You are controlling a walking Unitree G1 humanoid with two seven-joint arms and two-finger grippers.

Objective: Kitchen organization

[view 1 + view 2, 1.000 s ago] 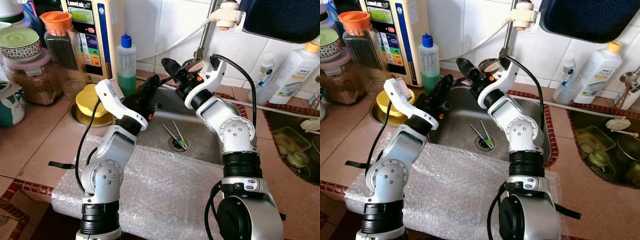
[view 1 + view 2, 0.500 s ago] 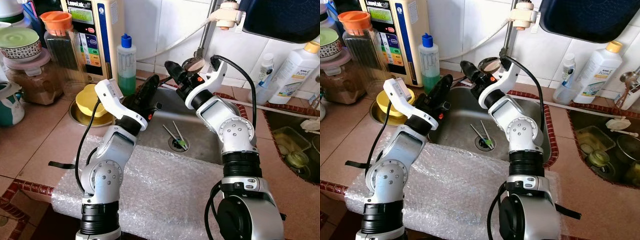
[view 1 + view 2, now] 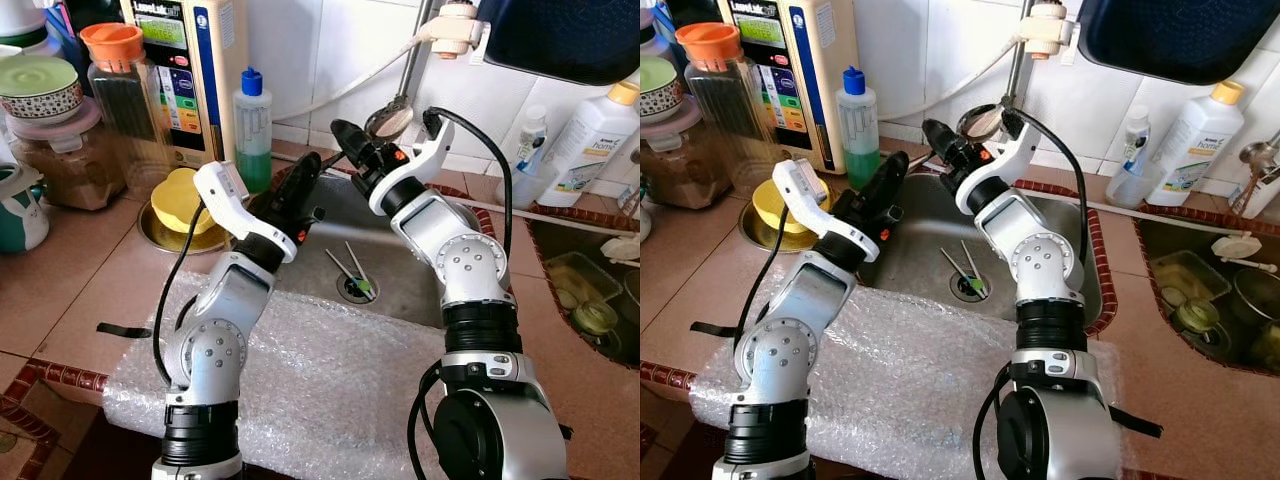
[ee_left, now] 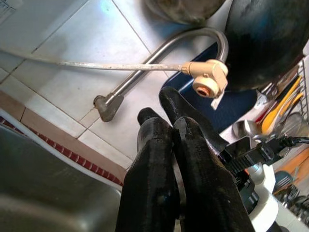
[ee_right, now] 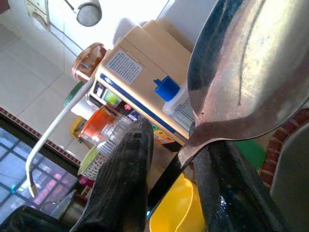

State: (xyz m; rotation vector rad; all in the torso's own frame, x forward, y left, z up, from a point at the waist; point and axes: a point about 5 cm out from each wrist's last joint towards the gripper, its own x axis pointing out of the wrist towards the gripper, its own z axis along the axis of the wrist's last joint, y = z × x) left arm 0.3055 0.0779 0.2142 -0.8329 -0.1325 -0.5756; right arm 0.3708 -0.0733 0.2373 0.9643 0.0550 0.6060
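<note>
Stainless steel forms the sink [image 3: 420,285] in the centre of the head view, set into a tan tiled counter [image 3: 70,290] with a dark red border. The right gripper [image 3: 345,140] is raised over the back rim of the sink, near the upper middle of the frame, and has its fingers open around the handle of a metal ladle [image 3: 390,122]; the ladle bowl sits just above and right of the fingers, close to the tap pipe [image 3: 412,65]. In the right wrist view the ladle [image 5: 251,72] fills the upper right, with its neck running down between the two black fingers [image 5: 123,188]. The left gripper [image 3: 303,172] points toward the back of the sink, just left of the right gripper; its fingers [image 4: 154,179] are closed on the end of the ladle's handle. Two chopsticks [image 3: 350,268] lie in the sink beside the drain [image 3: 357,288]. A sheet of bubble wrap [image 3: 320,390] covers the counter edge in the lower centre of the frame. At upper left stand a bottle of green liquid with a blue cap [image 3: 253,125], a jar with an orange lid [image 3: 118,85] and a cream water filter unit [image 3: 190,65]. A yellow bowl [image 3: 180,203] rests in a metal dish left of the sink. A white bottle [image 3: 595,145] stands at the right edge.
</note>
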